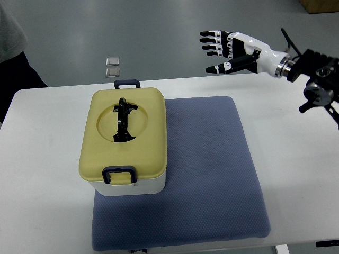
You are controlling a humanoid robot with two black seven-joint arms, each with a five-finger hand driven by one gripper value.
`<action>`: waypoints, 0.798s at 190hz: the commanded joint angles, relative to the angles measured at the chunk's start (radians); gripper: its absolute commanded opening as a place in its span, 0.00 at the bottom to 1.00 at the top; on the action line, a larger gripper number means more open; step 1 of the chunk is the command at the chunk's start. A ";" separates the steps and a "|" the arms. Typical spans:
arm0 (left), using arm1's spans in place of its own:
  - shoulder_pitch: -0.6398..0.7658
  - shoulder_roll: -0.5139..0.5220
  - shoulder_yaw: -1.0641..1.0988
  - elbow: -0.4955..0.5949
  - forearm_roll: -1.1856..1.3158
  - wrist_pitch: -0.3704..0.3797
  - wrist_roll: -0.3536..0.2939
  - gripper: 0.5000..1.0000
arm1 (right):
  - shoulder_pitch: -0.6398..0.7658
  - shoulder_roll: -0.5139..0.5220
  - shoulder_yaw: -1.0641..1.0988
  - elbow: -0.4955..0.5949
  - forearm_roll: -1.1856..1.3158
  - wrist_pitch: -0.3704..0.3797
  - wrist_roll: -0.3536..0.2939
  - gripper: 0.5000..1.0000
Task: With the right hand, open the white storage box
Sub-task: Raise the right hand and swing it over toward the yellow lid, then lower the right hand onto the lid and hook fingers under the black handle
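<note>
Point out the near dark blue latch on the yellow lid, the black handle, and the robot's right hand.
near dark blue latch (pixel 119 175), top view, front loop of the clasp
black handle (pixel 124 120), top view, its middle bar
right hand (pixel 231 50), top view, the palm

A blue-grey mat (pixel 212 174) lies on the white table (pixel 47 159); two small square plates (pixel 113 66) sit on the grey floor (pixel 159 32).

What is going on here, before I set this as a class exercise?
A robot is set up to open a storage box that sits on a blue mat on a white table. The box has a white body, a yellow lid, a black handle on top and a dark clasp at each end, and the lid is on. The right hand hovers up and to the right of the box, fingers spread, touching nothing. The left hand is out of view.
</note>
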 commanded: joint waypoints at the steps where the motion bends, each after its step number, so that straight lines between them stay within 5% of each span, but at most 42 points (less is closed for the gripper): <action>1: -0.002 0.000 0.000 0.000 0.000 0.000 0.000 1.00 | 0.118 -0.004 -0.001 0.038 -0.212 0.099 -0.001 0.86; 74: -0.002 0.000 -0.002 -0.001 0.000 -0.002 -0.002 1.00 | 0.463 0.028 -0.271 0.191 -0.432 0.099 -0.006 0.86; 152: -0.002 0.000 -0.003 -0.003 -0.003 -0.011 -0.002 1.00 | 0.448 0.191 -0.316 0.184 -0.442 0.099 -0.041 0.86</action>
